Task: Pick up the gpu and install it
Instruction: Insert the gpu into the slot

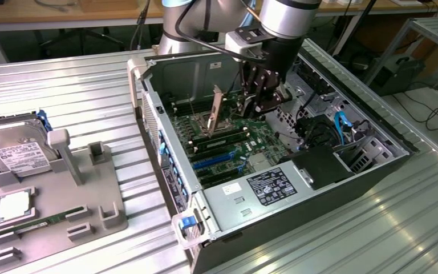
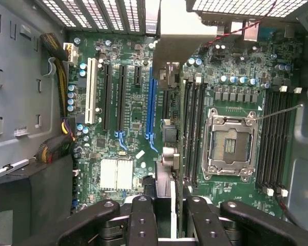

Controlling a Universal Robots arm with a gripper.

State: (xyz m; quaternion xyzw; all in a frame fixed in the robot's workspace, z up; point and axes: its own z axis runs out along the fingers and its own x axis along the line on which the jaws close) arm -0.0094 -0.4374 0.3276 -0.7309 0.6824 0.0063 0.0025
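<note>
The gpu (image 1: 216,111) stands upright on edge inside the open computer case (image 1: 166,80), its brownish face toward the exterior view's left. It hangs just above the motherboard (image 1: 227,142). My gripper (image 1: 259,107) reaches down into the case and is shut on the card. In the wrist view the gpu (image 2: 170,134) shows edge-on, running away from between my two black fingers (image 2: 143,220). Its silvery end bracket (image 2: 177,36) hangs away from the case's rear slots. The card's edge lies close beside the long blue slot (image 2: 151,102).
The empty processor socket (image 2: 231,141) and memory slots (image 2: 272,138) lie beside the card. A power supply (image 1: 272,185) and cables fill the case's near end. Outside, a grey fixture tray (image 1: 59,211) holds a hard drive (image 1: 17,151) and a green memory stick (image 1: 40,224).
</note>
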